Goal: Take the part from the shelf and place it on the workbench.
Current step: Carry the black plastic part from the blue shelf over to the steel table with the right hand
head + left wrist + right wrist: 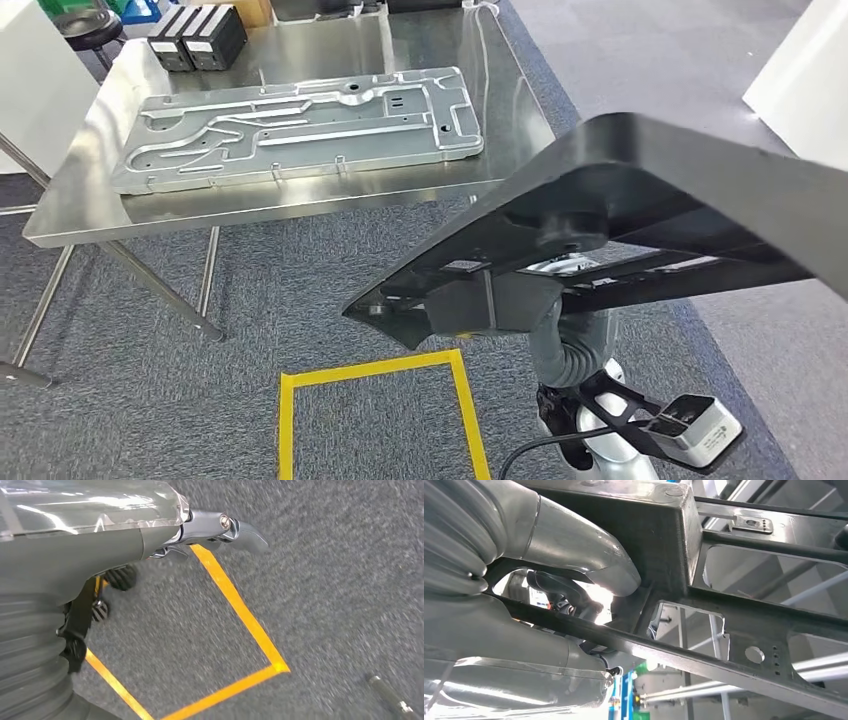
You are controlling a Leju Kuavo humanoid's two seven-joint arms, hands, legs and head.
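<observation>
The part is a large black metal frame (660, 190) with open cut-outs, held in the air at the right, tilted, beside the workbench. My right hand (470, 305) grips it from below at its near left corner. In the right wrist view the right hand (524, 635) clamps a bar of the frame (744, 605), with the thumb over the top. The steel workbench (300, 205) stands ahead to the left. My left hand (150, 545) hangs over the carpet holding nothing, its thumb stretched out.
A wide silver machined plate (300, 125) covers much of the workbench, with black boxes (198, 38) behind it. A yellow tape square (380, 400) marks the grey carpet below me. The foot of a workbench leg stands on the floor. A stool (90, 22) stands at the far left.
</observation>
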